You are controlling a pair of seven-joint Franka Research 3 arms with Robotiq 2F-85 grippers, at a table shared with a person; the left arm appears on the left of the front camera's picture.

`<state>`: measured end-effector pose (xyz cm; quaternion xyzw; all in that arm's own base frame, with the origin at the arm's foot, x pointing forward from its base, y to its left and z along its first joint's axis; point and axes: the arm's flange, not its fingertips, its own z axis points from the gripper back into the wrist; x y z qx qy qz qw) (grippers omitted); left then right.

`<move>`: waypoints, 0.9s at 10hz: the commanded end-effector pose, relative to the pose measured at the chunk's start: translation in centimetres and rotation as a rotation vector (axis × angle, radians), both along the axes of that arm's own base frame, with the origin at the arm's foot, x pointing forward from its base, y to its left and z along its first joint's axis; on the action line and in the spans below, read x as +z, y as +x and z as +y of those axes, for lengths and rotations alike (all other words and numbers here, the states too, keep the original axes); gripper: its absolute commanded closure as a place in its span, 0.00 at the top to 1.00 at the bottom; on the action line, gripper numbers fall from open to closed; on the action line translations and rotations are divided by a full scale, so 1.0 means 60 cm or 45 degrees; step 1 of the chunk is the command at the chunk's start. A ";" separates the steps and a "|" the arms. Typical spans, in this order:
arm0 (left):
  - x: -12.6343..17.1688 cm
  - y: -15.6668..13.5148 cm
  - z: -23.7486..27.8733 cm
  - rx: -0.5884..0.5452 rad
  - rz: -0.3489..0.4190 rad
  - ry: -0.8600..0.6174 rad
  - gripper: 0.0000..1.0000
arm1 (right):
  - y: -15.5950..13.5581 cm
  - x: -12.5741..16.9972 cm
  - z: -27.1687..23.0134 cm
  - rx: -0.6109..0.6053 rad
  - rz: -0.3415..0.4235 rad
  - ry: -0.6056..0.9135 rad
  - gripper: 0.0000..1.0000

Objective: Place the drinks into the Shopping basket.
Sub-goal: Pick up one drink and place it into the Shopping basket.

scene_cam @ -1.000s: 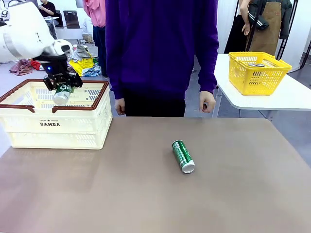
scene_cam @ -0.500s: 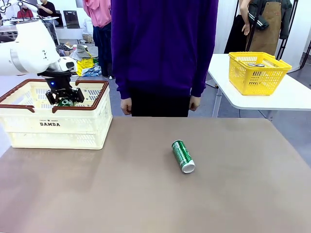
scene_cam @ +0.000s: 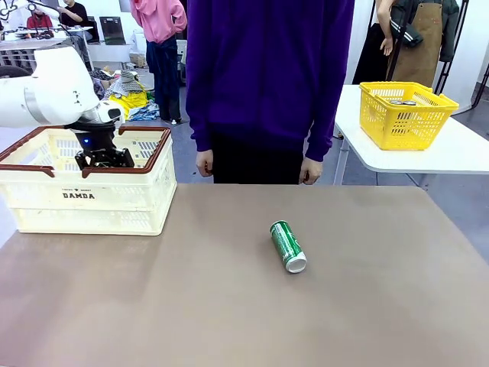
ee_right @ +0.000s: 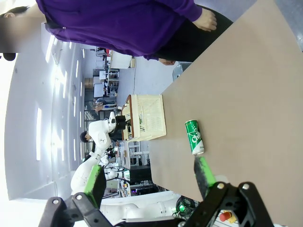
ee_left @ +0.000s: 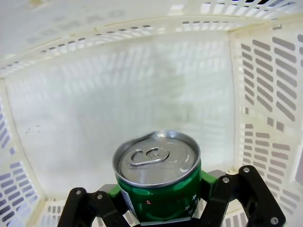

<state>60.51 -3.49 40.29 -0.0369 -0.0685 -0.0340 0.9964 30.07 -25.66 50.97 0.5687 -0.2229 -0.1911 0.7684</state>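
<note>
Over the last second the left gripper (scene_cam: pixel 102 159) has sunk from above the rim into the Shopping basket (scene_cam: pixel 114 206), marked "DAMDA"; a second green can (scene_cam: pixel 288 246) lies on the table (scene_cam: pixel 229 321). In the left wrist view, its jaws clamp a green can (ee_left: pixel 158 187) above the basket floor, so release looks next; the can's print is unreadable. In the right wrist view, the right gripper (ee_right: pixel 149 182) gapes wide, empty.

One green can (ee_left: pixel 156 161), silver tab end showing, sits clamped in the left gripper (ee_left: pixel 159 187) low inside the cream slotted basket (scene_cam: pixel 84 199). A second green can (scene_cam: pixel 288 246) lies on its side mid-table, well apart from the basket.
</note>
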 end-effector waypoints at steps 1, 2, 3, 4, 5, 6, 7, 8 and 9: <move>0.003 0.008 -0.006 -0.007 0.003 0.057 0.00 | 0.001 0.002 -0.001 0.007 -0.035 0.003 1.00; 0.005 0.008 -0.008 -0.009 0.018 0.067 0.44 | 0.001 0.002 -0.001 0.007 -0.035 0.003 1.00; 0.007 0.009 -0.009 -0.010 0.022 0.058 1.00 | 0.001 0.002 -0.001 0.007 -0.035 0.003 1.00; 0.008 0.008 -0.008 -0.006 0.018 0.055 1.00 | 0.001 0.002 -0.001 0.007 -0.035 0.003 1.00; 0.010 0.007 -0.007 0.001 0.014 0.059 1.00 | 0.001 0.002 -0.001 0.007 -0.035 0.003 1.00; 0.012 0.006 -0.006 0.005 0.007 0.059 1.00 | 0.001 0.002 -0.001 0.007 -0.035 0.003 1.00; 0.018 0.002 -0.004 0.009 -0.002 0.050 1.00 | 0.001 0.002 -0.001 0.007 -0.035 0.003 1.00; 0.025 -0.001 -0.002 0.004 -0.008 0.043 1.00 | 0.001 0.002 -0.001 0.007 -0.035 0.003 1.00; 0.034 -0.007 0.000 -0.003 -0.016 0.044 1.00 | 0.001 0.002 -0.001 0.007 -0.035 0.003 1.00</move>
